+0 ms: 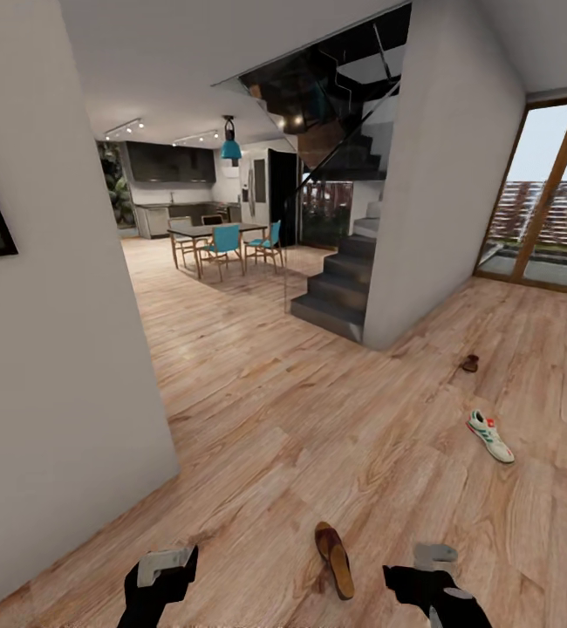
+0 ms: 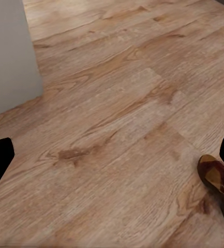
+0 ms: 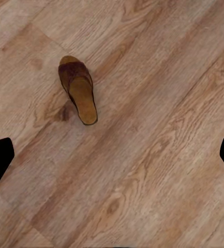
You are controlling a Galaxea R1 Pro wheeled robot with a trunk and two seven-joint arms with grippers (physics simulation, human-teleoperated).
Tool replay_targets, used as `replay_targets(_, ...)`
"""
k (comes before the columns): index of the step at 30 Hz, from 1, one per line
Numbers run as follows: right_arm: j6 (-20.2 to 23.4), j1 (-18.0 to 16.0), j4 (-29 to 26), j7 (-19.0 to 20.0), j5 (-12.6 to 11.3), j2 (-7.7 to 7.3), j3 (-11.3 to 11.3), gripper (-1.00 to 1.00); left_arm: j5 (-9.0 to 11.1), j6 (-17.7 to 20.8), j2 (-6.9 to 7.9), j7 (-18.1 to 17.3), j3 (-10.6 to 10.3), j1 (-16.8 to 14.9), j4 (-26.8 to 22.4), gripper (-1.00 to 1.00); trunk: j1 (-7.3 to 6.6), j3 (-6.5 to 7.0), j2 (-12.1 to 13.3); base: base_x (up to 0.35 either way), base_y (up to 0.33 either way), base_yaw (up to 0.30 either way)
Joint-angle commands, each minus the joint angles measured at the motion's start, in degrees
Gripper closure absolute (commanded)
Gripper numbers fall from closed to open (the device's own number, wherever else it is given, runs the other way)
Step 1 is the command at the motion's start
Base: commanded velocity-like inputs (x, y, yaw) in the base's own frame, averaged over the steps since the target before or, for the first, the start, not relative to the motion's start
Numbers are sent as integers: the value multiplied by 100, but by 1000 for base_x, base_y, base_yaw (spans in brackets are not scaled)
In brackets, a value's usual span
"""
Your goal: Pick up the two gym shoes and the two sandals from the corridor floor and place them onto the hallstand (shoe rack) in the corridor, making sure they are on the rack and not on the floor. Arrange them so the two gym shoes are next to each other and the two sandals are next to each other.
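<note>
**Three shoes in sight, none lifted, no rack ahead of me**

Both my pincers hang low over the corridor floor (image 1: pixel 257 410) with nothing in them. My left gripper (image 1: pixel 168 565) and right gripper (image 1: pixel 433 558) each show their two dark fingertips far apart at the sides of their wrist views, so I read both as spread wide.

The nearest sandal (image 1: pixel 334 558) lies flat on the planks between my two arms, toe strap pointing away from me. The white gym shoe (image 1: pixel 490 435) sits well apart from it, off toward the glazed doors (image 1: pixel 545 209). Beyond that, near the corner of the staircase wall (image 1: pixel 432 192), is a small brown thing (image 1: pixel 469 363) that is probably the other sandal, though it is too small to be sure. I cannot make out the second gym shoe, and no hallstand lies ahead.

The risks as I judge them: the sandal is low and thin, so fingers coming down off-centre could scrape the wood and push it away instead of closing on it. It lies at an angle to both arms, so a grip across the strap could let it swing and slip out. With the shoes scattered, I could also set the pairs down mixed.
</note>
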Motion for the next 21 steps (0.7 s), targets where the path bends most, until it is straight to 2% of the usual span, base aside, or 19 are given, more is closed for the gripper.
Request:
replay_targets(1, 43, -110, -35, -8, 3, 4, -4, -100, 56, -13, -2, 2, 0, -3, 2, -100, 22, -34, -45, 0, 0, 179)
replay_targets(4, 218, -599, -100, -9, 19, 45, -4, -100, 54, -13, -2, -4, 0, -4, 2, -100, 88, -112, -165, 0, 0, 180)
replay_targets(6, 433, -796, -116, -5, 22, 70, -4, -100, 54, -13, -2, -6, 0, -4, 2, -100, 132, -165, -245, 0, 0, 180)
replay_targets(21, 498, -892, -84, 24, 29, 71, 14, -100, 54, -13, 6, -6, 0, -4, 2, -100, 462, -555, -847, 0, 0, 184)
